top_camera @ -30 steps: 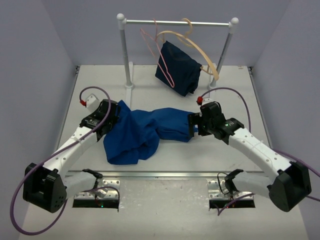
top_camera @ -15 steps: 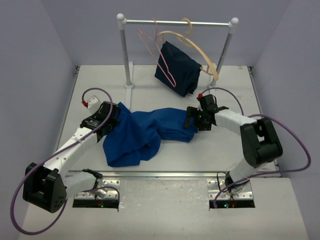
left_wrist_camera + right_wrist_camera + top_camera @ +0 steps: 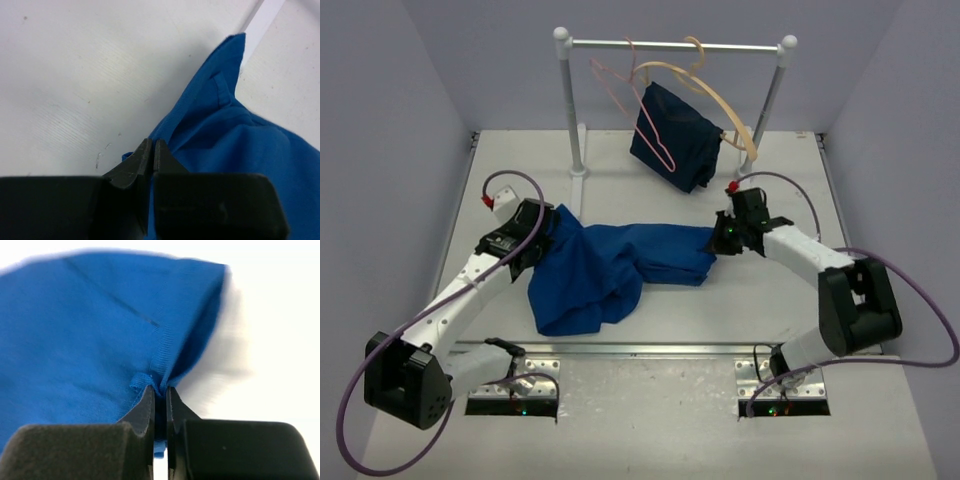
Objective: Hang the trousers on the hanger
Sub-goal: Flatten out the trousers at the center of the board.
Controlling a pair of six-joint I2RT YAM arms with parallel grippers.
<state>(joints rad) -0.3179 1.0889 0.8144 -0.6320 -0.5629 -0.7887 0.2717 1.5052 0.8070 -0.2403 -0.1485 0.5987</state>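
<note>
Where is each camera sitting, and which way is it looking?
Top camera: high above and behind the arms, looking down at the table; both arms show, the trousers between them.
Left wrist camera: on the left wrist, looking down along the left claw, shut on the trousers' edge.
Right wrist camera: on the right wrist, looking along the right claw, shut on a trousers fold.
Shared: all three see the trousers; the top view shows both claws too.
</note>
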